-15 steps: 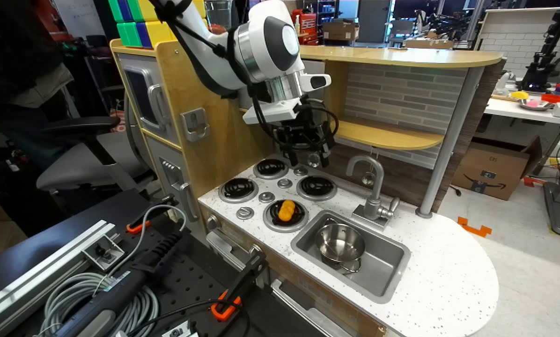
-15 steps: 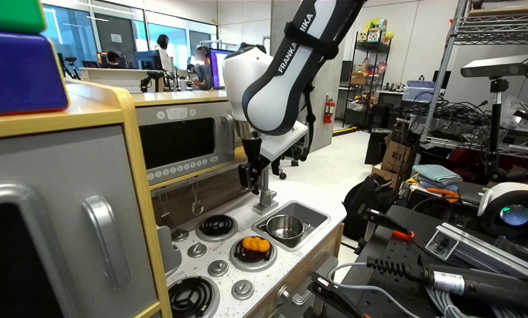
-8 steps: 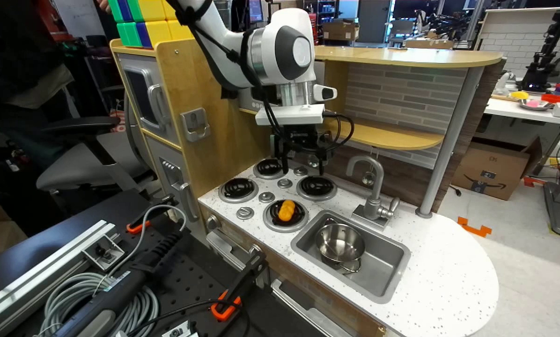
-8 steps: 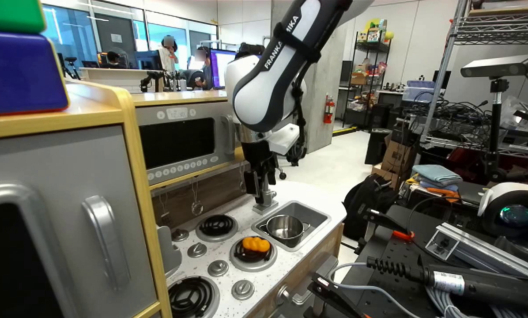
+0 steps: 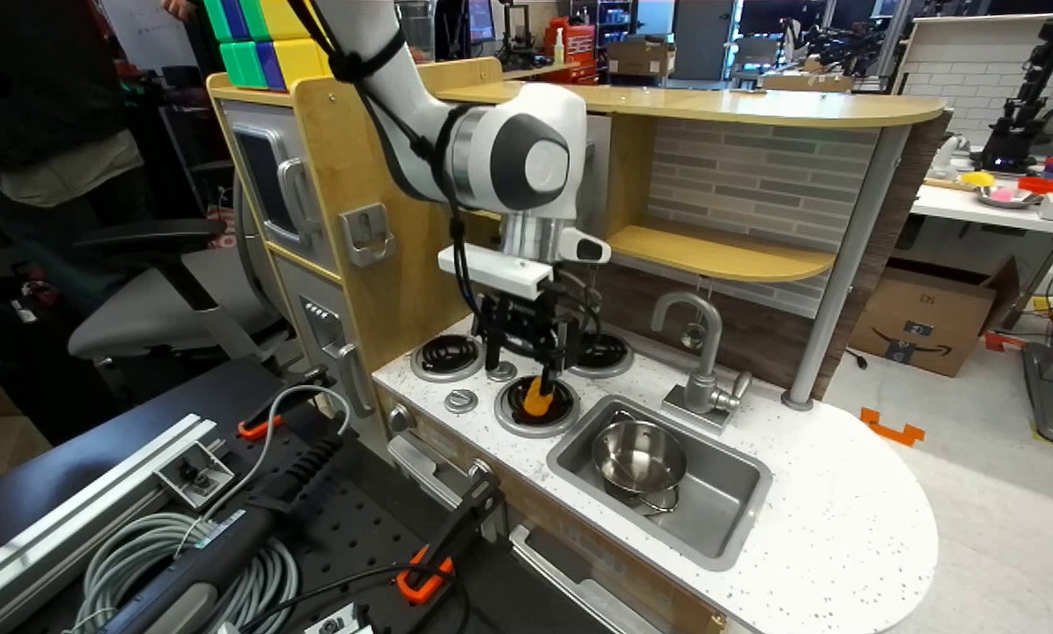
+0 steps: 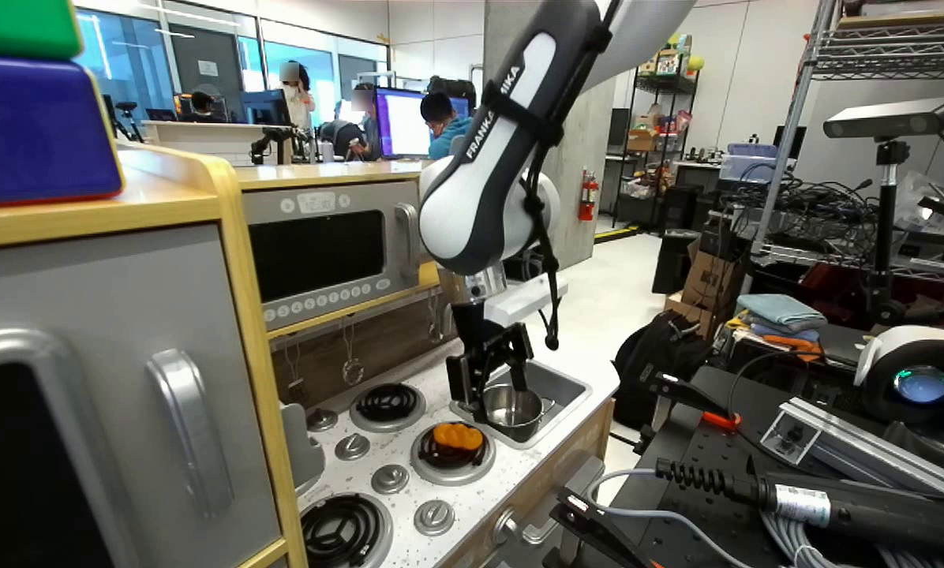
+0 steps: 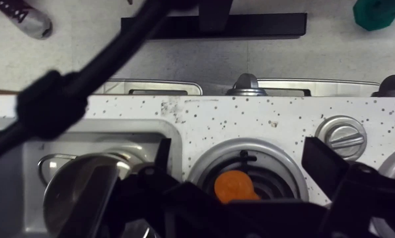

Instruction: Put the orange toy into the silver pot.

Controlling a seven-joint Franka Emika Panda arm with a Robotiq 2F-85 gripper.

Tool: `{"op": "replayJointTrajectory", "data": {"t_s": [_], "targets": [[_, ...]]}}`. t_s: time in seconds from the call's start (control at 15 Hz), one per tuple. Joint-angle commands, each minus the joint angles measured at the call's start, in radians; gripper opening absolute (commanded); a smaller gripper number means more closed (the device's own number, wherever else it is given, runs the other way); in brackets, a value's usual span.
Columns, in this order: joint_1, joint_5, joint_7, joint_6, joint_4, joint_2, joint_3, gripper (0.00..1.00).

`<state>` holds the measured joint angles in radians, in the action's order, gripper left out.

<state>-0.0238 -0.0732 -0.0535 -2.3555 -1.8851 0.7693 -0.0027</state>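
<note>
The orange toy, a knobbly bright-orange piece, lies on the front burner beside the sink in both exterior views [image 5: 538, 402] [image 6: 458, 436]. It also shows in the wrist view [image 7: 234, 185], its lower part hidden by the gripper's body. The silver pot stands in the sink basin in both exterior views [image 5: 639, 458] [image 6: 524, 426] and is partly covered by the gripper in the wrist view [image 7: 63, 195]. My gripper is open and empty above the toy, in both exterior views [image 5: 520, 373] [image 6: 499, 401]. In the wrist view its fingertips [image 7: 237, 142] are wide apart, either side of the burner.
The sink basin [image 5: 758, 502] is directly beside the toy's burner. The faucet [image 5: 705, 352] rises behind the sink. Control knobs [image 5: 461, 401] sit among several burners. A shelf [image 5: 711, 251] and a tall cabinet [image 5: 403, 220] border the stove.
The arm has come down and forward from the back of the stove, and the gripper has turned and tilted. It stays open. The toy and the pot have not moved.
</note>
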Motion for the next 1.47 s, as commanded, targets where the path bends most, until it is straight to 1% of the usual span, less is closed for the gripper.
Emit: {"op": "replayJointTrajectory", "data": {"t_s": [0.0,0.07,0.13,0.2,0.33,0.67,0.93,1.33,1.4], "targets": [[0.065,0.148,-0.003,-0.123,-0.021,0.079,0.053,1.0],[0.085,0.191,0.011,-0.16,-0.03,0.093,0.072,1.0],[0.03,0.13,-0.001,-0.103,-0.02,0.075,0.023,1.0],[0.044,0.154,0.001,-0.127,-0.022,0.093,0.035,1.0],[0.058,0.168,0.002,-0.139,-0.021,0.105,0.043,1.0],[0.056,0.155,0.034,-0.27,0.0,0.13,0.047,1.0],[0.036,0.149,0.037,-0.343,0.07,0.199,0.054,1.0],[-0.039,0.126,0.008,-0.406,0.223,0.34,0.024,1.0],[-0.047,0.122,0.003,-0.404,0.236,0.349,0.015,0.85]]}}
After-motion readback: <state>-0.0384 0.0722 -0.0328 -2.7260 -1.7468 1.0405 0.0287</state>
